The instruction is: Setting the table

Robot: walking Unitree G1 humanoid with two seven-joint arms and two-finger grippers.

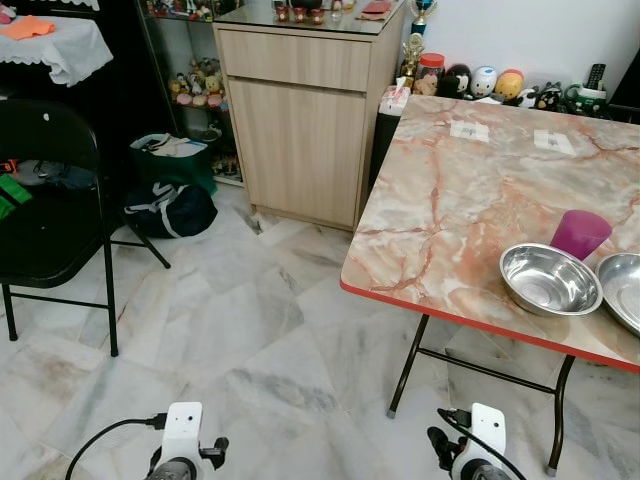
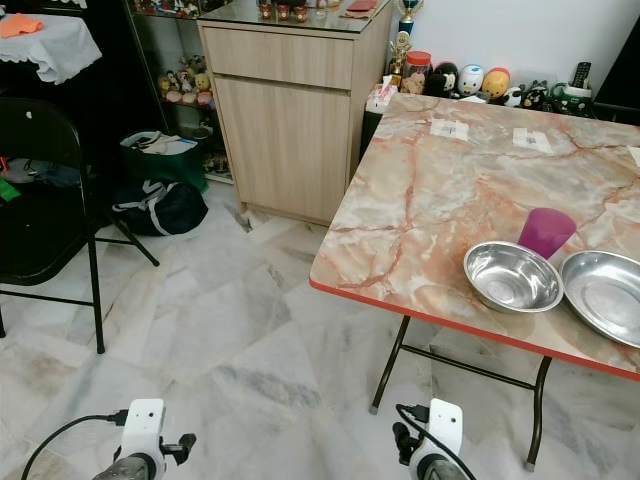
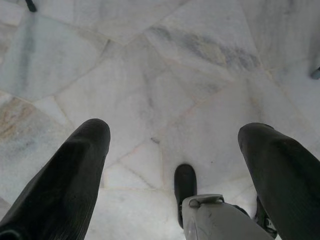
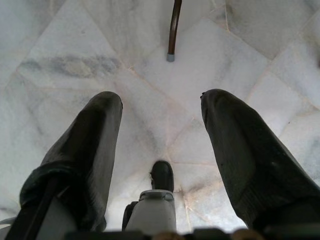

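**Op:** Between my left gripper's point(image 3: 172, 145) fingers point(image 3: 65, 175) I see bare floor point(image 3: 165, 85); they're spread wide, grasping nothing. Same on the right gripper point(image 4: 160, 125): released, empty, pointing down at tile, with a table leg's point(image 4: 173, 30) foot ahead of it.

**Spotter:** Both arms hanging idle, then. Where's the tableware?

**Op:** On the table point(image 1: 450, 190), near its front edge on my right side: a steel bowl point(image 1: 549, 279), a second bowl point(image 1: 624, 288) just beside it, and a purple cup point(image 1: 580, 233) right behind the first.

**Spotter:** What worries you?

**Op:** They're bunched together. Reaching for the cup over the bowl, I'd guess I could knock the bowl toward that red edge point(image 1: 480, 322), which sits close. Steel on smooth marble will likely slide easily. The folding legs might also catch my feet if I step in carelessly.

**Spotter:** Room to move?

**Op:** Plenty of open floor ahead and to my left. A black chair point(image 1: 50, 190) stands well apart on the left, bags point(image 1: 170, 208) lie by the cabinet point(image 1: 300, 120). The tabletop's left half is free for placing.
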